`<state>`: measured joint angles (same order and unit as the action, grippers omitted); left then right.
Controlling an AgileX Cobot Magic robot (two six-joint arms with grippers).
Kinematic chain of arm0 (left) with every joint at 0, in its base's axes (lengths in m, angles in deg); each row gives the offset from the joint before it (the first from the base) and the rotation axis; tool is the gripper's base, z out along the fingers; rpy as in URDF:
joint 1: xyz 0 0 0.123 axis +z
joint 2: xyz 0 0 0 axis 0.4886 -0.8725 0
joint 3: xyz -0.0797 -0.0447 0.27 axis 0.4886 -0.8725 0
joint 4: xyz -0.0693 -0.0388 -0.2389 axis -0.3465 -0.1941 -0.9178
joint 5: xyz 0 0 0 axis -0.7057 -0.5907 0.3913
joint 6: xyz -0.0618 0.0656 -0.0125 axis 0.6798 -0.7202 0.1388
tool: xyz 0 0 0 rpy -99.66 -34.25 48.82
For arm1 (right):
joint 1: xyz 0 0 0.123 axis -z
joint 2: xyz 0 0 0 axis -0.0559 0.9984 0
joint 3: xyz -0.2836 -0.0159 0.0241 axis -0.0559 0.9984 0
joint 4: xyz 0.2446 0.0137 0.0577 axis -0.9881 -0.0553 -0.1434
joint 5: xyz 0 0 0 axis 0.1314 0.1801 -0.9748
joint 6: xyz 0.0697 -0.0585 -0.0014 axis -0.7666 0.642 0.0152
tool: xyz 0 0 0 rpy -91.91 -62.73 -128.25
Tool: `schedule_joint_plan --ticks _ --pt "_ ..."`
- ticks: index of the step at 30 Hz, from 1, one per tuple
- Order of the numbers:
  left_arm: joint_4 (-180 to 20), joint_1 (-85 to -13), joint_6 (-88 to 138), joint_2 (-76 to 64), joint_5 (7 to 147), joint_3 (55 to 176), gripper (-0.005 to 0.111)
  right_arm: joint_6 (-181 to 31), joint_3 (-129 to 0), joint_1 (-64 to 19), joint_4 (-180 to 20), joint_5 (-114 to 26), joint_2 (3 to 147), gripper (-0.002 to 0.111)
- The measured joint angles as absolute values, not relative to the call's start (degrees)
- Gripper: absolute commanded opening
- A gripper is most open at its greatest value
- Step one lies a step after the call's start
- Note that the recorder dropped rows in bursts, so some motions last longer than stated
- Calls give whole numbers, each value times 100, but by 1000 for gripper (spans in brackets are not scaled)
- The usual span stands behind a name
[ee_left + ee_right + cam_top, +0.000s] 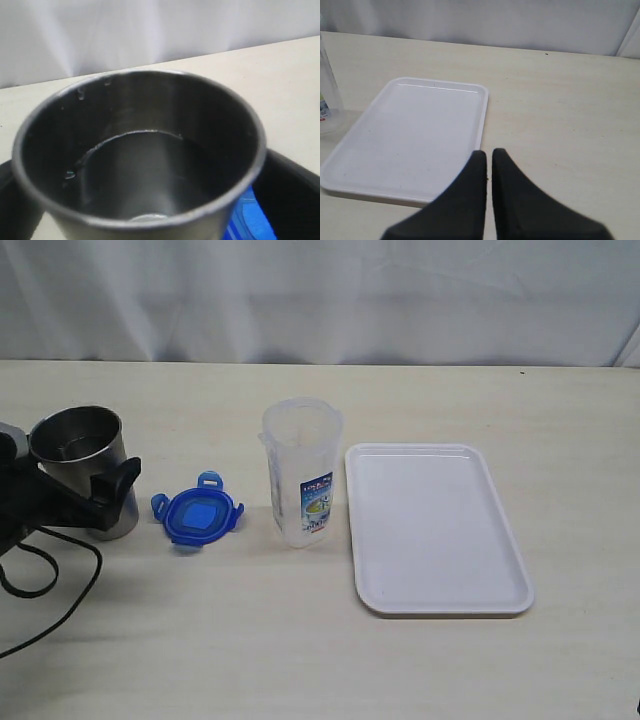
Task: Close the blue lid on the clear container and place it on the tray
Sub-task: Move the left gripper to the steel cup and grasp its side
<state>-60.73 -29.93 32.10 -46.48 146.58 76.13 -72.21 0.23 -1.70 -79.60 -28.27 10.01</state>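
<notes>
- Left gripper [85, 498] is largely visible at the left edge of the exterior view. Its jaws stand wide, one finger on each side of the steel tumbler [80, 455]; I cannot tell if they press it.
- Right gripper [488, 155]: fingers pressed together, nothing between them, above the table near the tray [440, 608].
- Tumbler's inner wall carries droplets; its bottom is too dark to read.
- Clear container [302, 485] stands upright at frame centre, long axis vertical, mouth open, label toward the camera, just left of the tray.
- Blue lid [197, 515] lies flat between tumbler and container.
</notes>
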Motion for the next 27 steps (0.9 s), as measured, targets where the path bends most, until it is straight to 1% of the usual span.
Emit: schedule_joint_plan --ticks 6,24,27 --pt "-6048 -2993 3210 -4884 14646 7677 98 -7221 23 -170 -7960 -2827 1001 5" --pt "-5996 -2993 3487 -4882 14657 7818 98 -7221 23 -170 -7960 -2827 1001 5" --pt "-5996 -2993 3497 -4882 14657 7818 94 -7221 23 -170 -7960 -2827 1001 5"
